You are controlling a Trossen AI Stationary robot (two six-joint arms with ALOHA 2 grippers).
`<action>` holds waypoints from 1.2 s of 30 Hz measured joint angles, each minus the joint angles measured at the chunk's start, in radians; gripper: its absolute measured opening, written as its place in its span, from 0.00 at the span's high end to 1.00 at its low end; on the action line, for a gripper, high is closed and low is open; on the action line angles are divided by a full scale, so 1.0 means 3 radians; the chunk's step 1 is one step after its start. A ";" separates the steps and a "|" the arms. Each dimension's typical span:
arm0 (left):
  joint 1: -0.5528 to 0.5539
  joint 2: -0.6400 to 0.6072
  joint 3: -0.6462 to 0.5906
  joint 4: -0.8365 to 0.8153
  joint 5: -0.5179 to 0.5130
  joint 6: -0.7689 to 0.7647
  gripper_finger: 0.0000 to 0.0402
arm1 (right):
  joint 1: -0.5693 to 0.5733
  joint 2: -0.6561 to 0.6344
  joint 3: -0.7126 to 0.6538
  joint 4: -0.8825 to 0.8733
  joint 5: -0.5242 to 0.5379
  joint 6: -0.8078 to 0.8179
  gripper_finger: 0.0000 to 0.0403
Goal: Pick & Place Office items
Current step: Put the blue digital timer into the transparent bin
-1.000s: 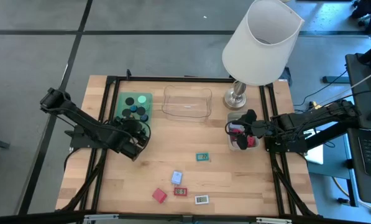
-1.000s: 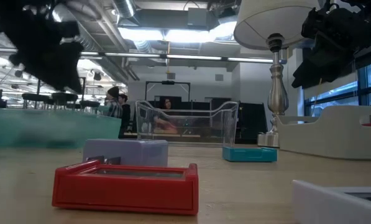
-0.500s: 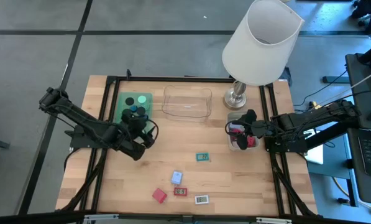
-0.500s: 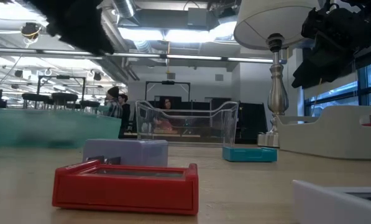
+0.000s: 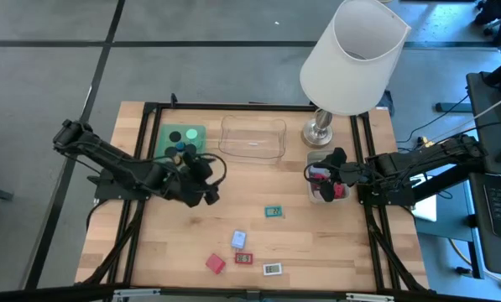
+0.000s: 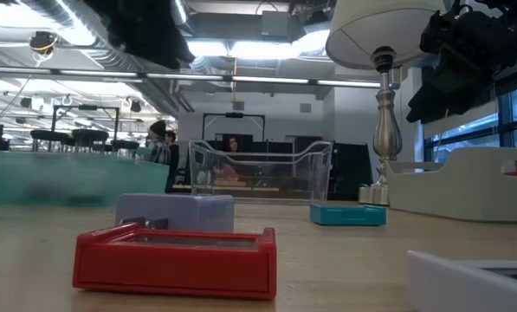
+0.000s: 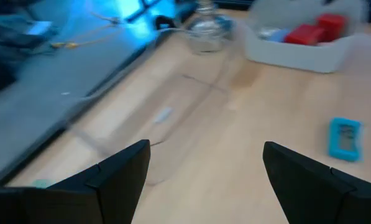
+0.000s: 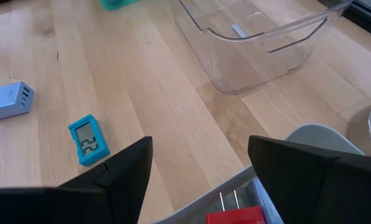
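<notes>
Office items are split between the trays and the bare wood right now. The green tray (image 5: 180,138) at far left has a few dark round caps (image 5: 183,149) and a green disc (image 5: 174,136) in it, and the grey tray (image 5: 316,159) on the right has red blocks (image 5: 337,190) inside, so I'd guess sorting goes by type. The clear tray (image 5: 253,137) between them looks empty as far as I can tell.

Loose on the surface: a small teal rectangle (image 5: 273,211) with a little screen near the middle, and closer to the near edge a pale blue-grey block (image 5: 239,240), a red block (image 5: 215,263), a flat red rectangle (image 5: 245,258) and a white one (image 5: 272,269). They're all thumb-sized and flat-ish, sitting apart from each other, so each one should be easy to grab on its own.

The left gripper (image 5: 208,186) hangs just beside the green tray, over bare wood, with its fingers spread wide and nothing between them. My read is it's heading for the loose stuff next. The right gripper (image 5: 314,177) sits over the grey tray, fingers apart in its wrist view, holding nothing I can see.
</notes>
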 joint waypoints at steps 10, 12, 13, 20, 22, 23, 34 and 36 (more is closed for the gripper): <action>0.0226 0.0705 0.0000 0.1343 0.0890 0.0831 0.23 | 0.0000 0.0000 0.0000 0.0013 0.0010 -0.0005 0.34; 0.0269 0.0878 0.0000 0.1601 0.1099 0.0940 0.23 | 0.0000 -0.0001 0.0000 0.0021 0.0009 0.0033 0.34; 0.0289 0.0952 0.0000 0.1709 0.1191 0.0977 0.23 | 0.0000 -0.0001 0.0000 0.0041 0.0009 0.0084 0.34; 0.0404 0.1425 -0.0001 0.2411 0.1649 0.1045 0.23 | 0.0000 0.0000 0.0000 0.0237 0.0010 0.0652 0.34; 0.0433 0.1569 -0.0001 0.2608 0.1768 0.1060 0.23 | 0.0000 -0.0001 0.0000 0.0281 0.0010 0.0704 0.34; 0.0442 0.1646 -0.0001 0.2692 0.1822 0.1064 0.23 | 0.0000 -0.0001 0.0000 0.0300 0.0010 0.0703 0.34; 0.0459 0.2427 0.0004 0.3955 0.2056 0.1357 0.23 | -0.0001 0.0000 0.0000 0.0302 0.0560 0.0564 0.34; 0.0459 0.2539 0.0036 0.4048 0.2135 0.1357 0.23 | -0.0001 0.0000 0.0000 0.0302 0.0720 0.0522 0.34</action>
